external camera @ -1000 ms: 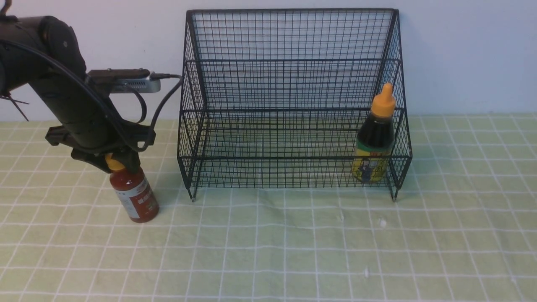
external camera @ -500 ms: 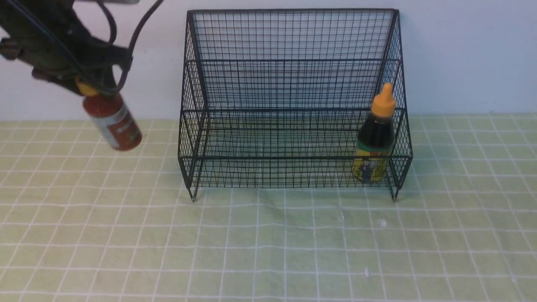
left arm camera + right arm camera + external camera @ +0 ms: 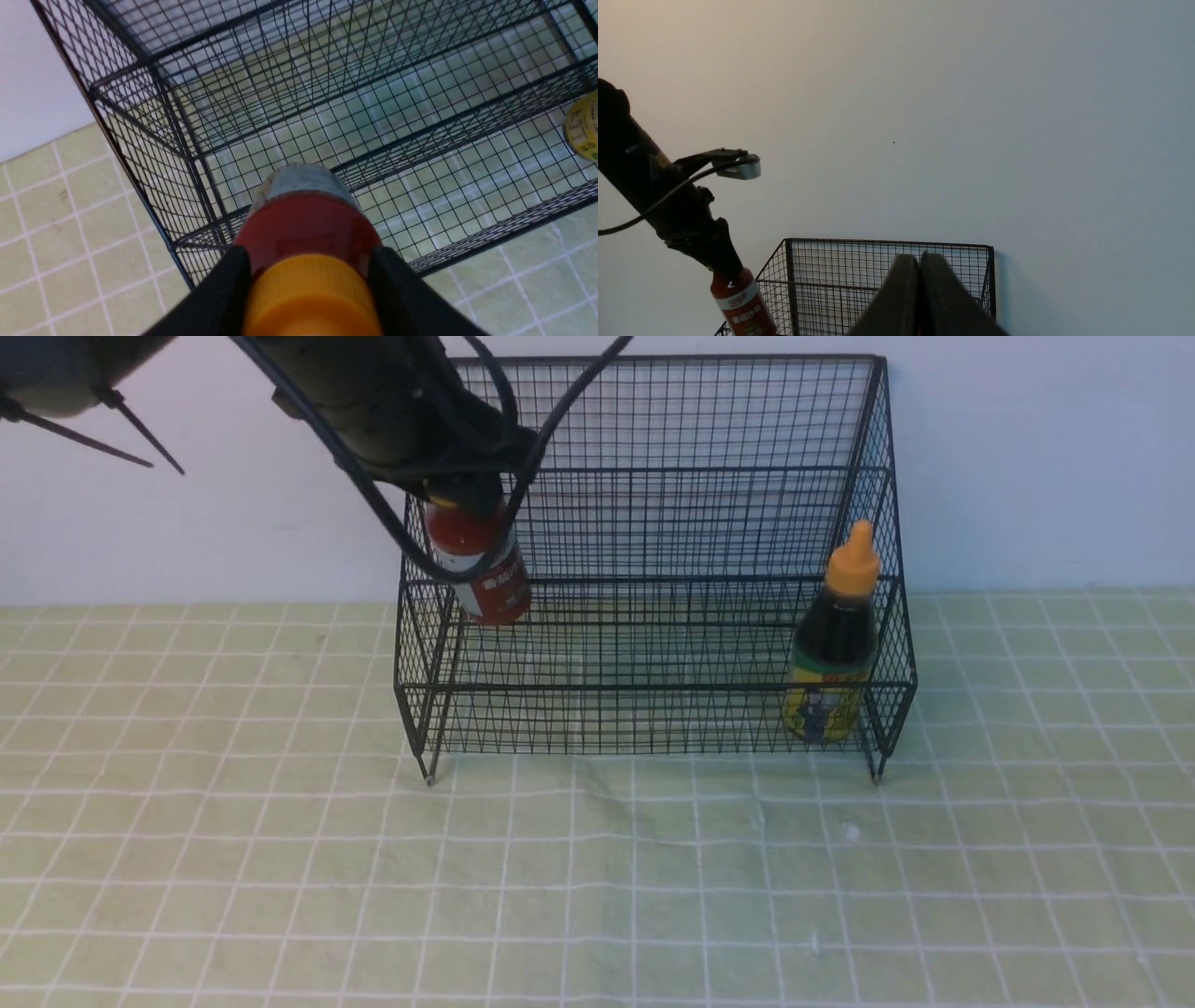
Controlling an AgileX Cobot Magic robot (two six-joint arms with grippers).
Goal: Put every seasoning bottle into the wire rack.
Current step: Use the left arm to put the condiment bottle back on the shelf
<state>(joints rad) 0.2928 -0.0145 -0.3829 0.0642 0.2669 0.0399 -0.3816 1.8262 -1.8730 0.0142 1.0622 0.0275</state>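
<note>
The left gripper (image 3: 464,493) is clamped on the orange cap of the red bottle (image 3: 481,569), which hangs slightly tilted in the air over the left end of the rack (image 3: 653,689), clear of its mesh floor. The dark bottle (image 3: 834,644) stands upright inside the rack's lower front tier at the right end, well apart from the red one. The right gripper (image 3: 920,261), pointing at the wall (image 3: 971,116), has its fingers pressed together on nothing.

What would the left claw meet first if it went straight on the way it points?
The left claw points down, shut on the red bottle, over the rack at its left end. Probably the bottle's base would meet the rack's mesh floor first; which tier is unclear.
</note>
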